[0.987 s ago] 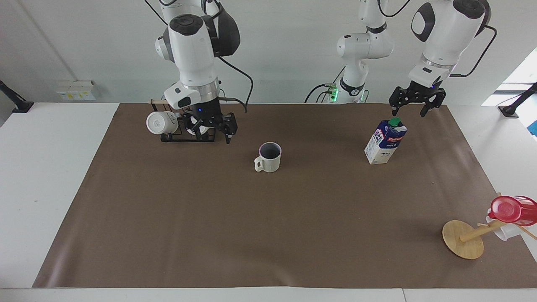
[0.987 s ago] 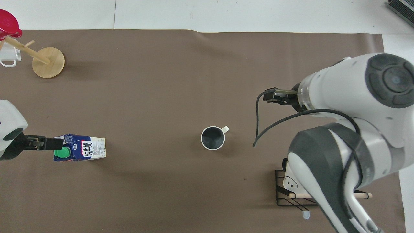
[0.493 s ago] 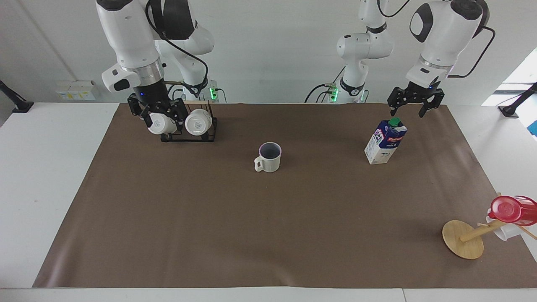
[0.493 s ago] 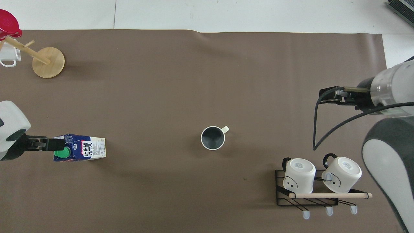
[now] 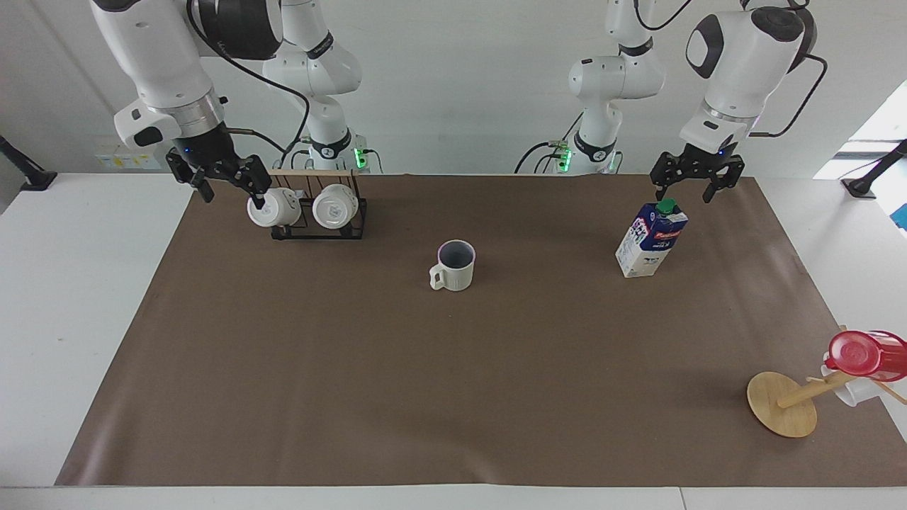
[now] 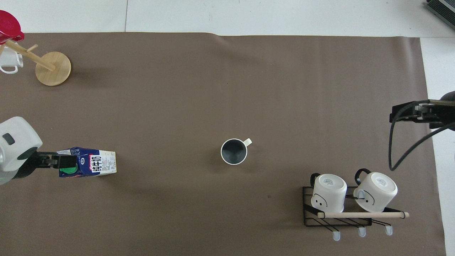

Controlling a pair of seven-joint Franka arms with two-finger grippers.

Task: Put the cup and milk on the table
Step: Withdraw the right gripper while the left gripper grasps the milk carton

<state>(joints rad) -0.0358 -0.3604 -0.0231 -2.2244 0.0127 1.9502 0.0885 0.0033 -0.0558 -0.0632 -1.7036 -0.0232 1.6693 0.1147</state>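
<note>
The cream-white cup [image 5: 453,265] [image 6: 233,152] stands upright on the brown mat of the table [image 5: 453,397] [image 6: 227,81], about midway between the two arms, with its handle turned toward the right arm's end. The milk [image 5: 650,241] [image 6: 89,166] stands upright on the mat toward the left arm's end. My left gripper [image 5: 684,193] [image 6: 48,160] hangs open just above the carton's green cap and touches nothing. My right gripper [image 5: 234,195] is open and empty in the air, over the mat's edge beside the mug rack.
A black wire rack [image 5: 315,225] [image 6: 312,213] holding two white mugs sits near the right arm's base. A wooden mug tree [image 5: 781,404] [image 6: 53,64] carrying a red cup [image 5: 866,354] [image 6: 9,26] stands at the mat's corner farthest from the robots, at the left arm's end.
The right arm has swung away from in front of the rack toward its own end of the table and uncovered both white mugs. The left gripper shifted slightly. Cup and milk stayed put.
</note>
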